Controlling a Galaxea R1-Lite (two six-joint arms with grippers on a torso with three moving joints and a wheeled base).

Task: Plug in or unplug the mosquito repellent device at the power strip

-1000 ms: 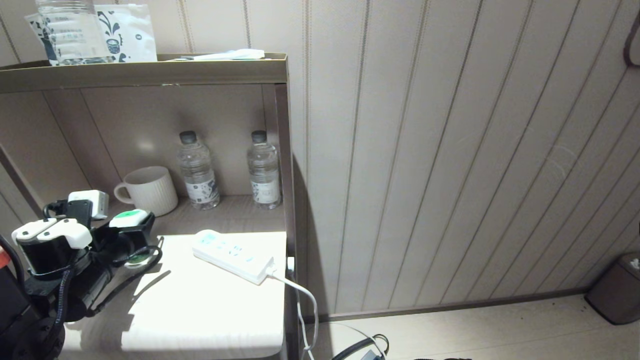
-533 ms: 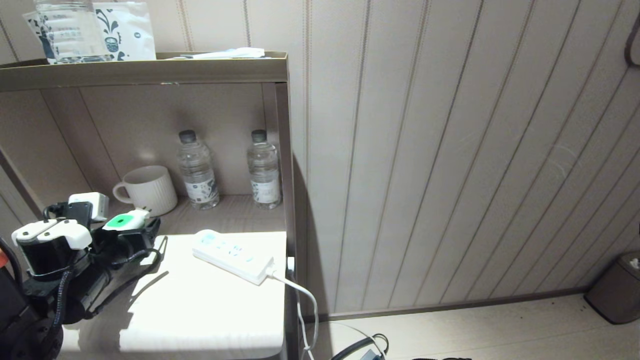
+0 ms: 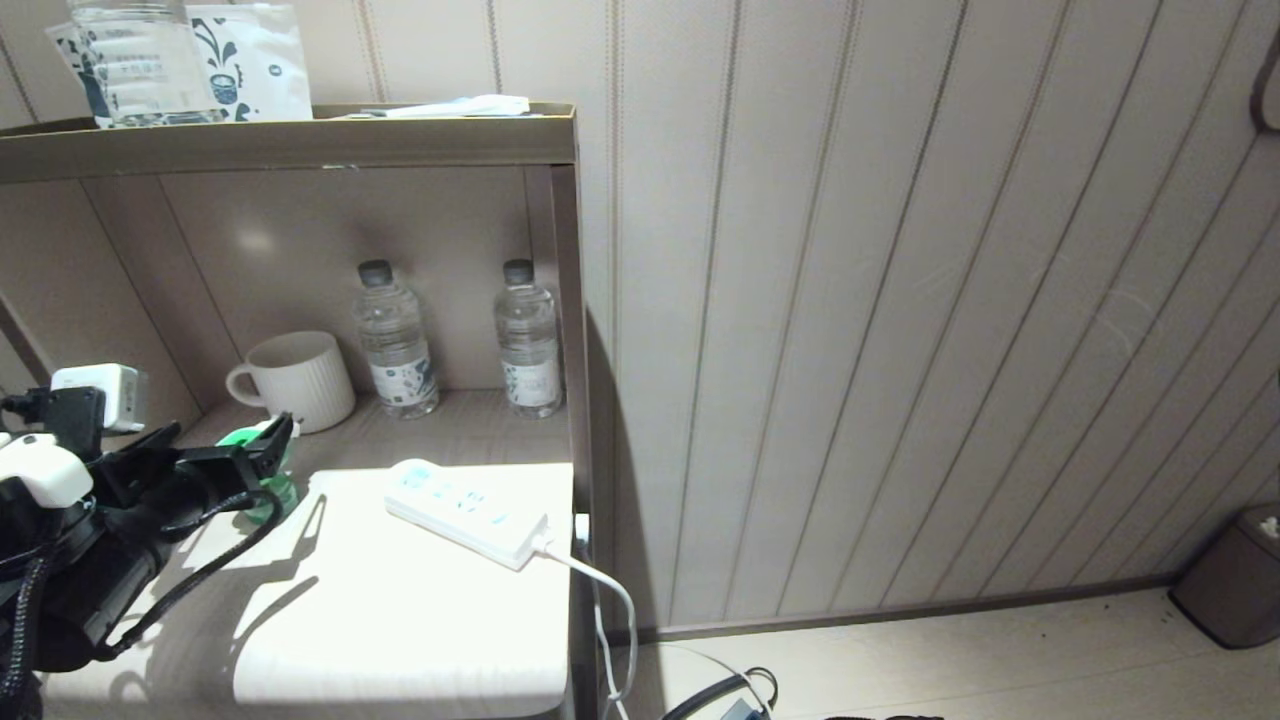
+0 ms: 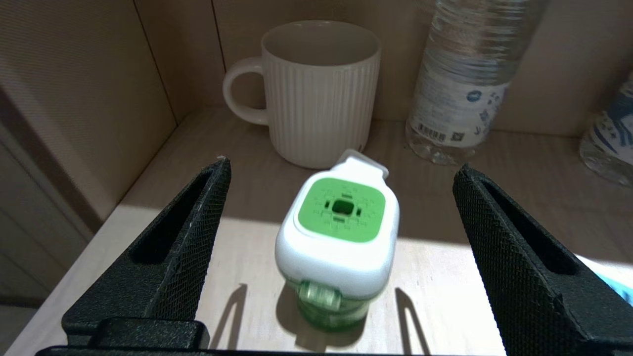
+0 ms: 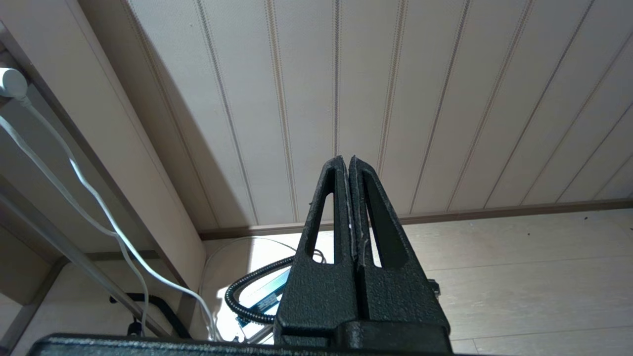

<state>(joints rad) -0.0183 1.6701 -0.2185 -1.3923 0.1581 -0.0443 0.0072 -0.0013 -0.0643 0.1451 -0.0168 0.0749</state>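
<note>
At lower left of the head view, stood upright on the bench (image 3: 420,640): mosquito repellent device (image 4: 339,236), unplugged, well apart from power strip (image 3: 467,511). Flanked by left gripper (image 4: 341,257), spread wide, touching nothing, probably just released. Parked low: right gripper (image 5: 350,198), closed, empty.

The left gripper (image 4: 341,207) stands spread wide, its two black textured fingers (image 4: 173,257) flanking the mosquito repellent device (image 4: 340,242) without touching it. The device stands on the pale wooden shelf (image 4: 163,198), upright, its green-centred white head above the green bottle. Behind it, toward the back wall, stand a ribbed cream mug (image 4: 319,94) and a clear water bottle (image 4: 470,84); another bottle (image 4: 610,138) shows at the frame's edge.
</note>
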